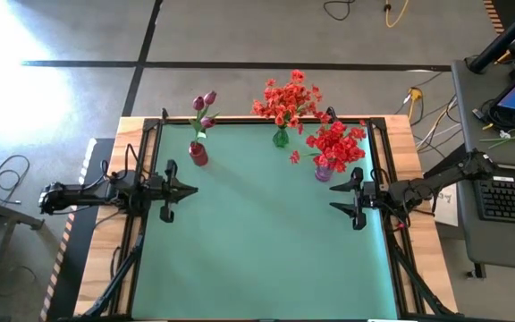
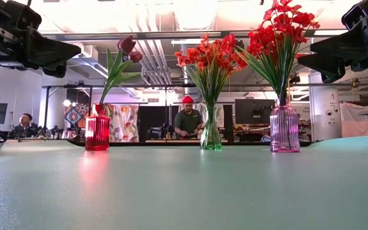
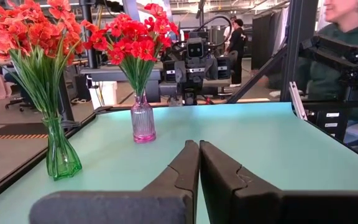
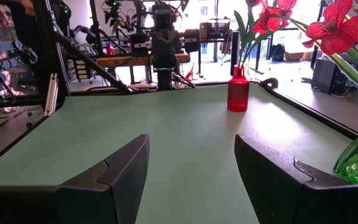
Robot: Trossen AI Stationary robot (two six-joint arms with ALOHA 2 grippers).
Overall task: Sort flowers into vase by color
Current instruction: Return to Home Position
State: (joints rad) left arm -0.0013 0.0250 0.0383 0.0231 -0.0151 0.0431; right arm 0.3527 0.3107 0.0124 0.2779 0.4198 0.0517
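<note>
Three vases [image 2: 211, 137] are holding the flowers [image 2: 213, 57] along the far edge of the green table [image 1: 257, 259]. The left gripper [image 1: 192, 189] is hovering clenched and the right gripper [image 1: 333, 196] released, at either side. A person [image 2: 187, 120] is standing in the room behind.

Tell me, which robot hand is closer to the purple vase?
Right. The right gripper sits close beside the violet vase; the left gripper is far across the table.
</note>
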